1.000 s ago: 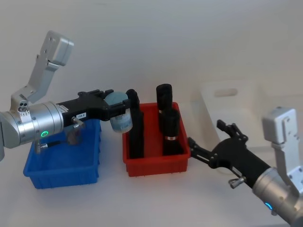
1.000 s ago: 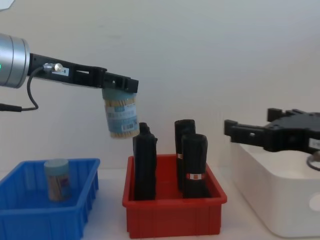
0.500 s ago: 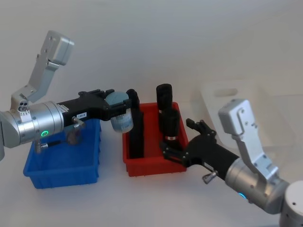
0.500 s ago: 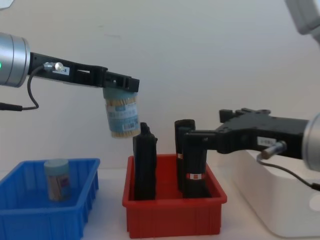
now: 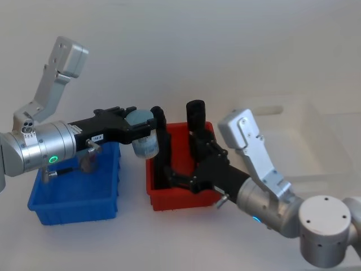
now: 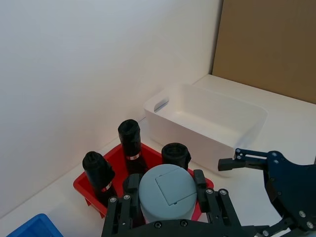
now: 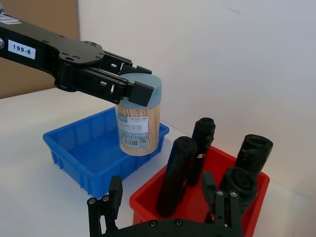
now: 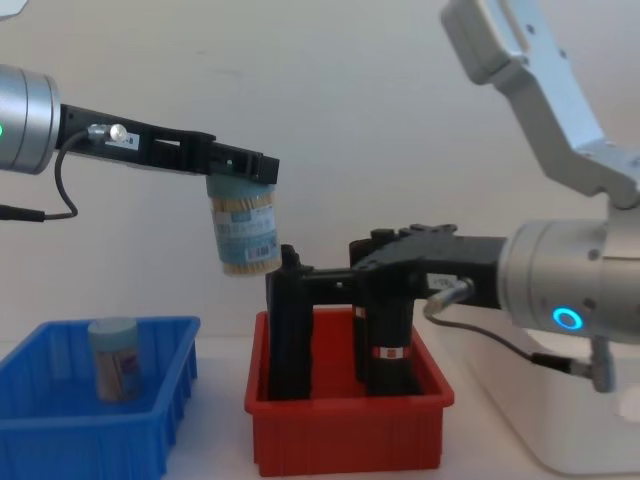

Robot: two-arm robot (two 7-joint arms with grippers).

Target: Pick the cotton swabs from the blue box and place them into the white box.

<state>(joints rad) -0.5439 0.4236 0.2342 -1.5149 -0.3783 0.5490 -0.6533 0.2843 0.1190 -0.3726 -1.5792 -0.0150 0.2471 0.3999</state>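
I log L gripper (image 8: pixel 240 166) pinching a cotton swabs jar (image 8: pixel 245 236) by its lid, raised between blue box (image 5: pixel 73 210) and red bin (image 5: pixel 186 201). R gripper (image 5: pixel 181 179) spread wide over red bin. Second jar (image 8: pixel 113 358) upright in blue box

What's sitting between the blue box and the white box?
A red bin holding tall black rolls, with the right gripper over it, jaws open; clearest in the chest view.

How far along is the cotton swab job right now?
Done: nothing, the white box looks empty. In hand: the left gripper holds one swab jar by its lid, right gripper open over the red bin. Left: a second jar in the blue box.
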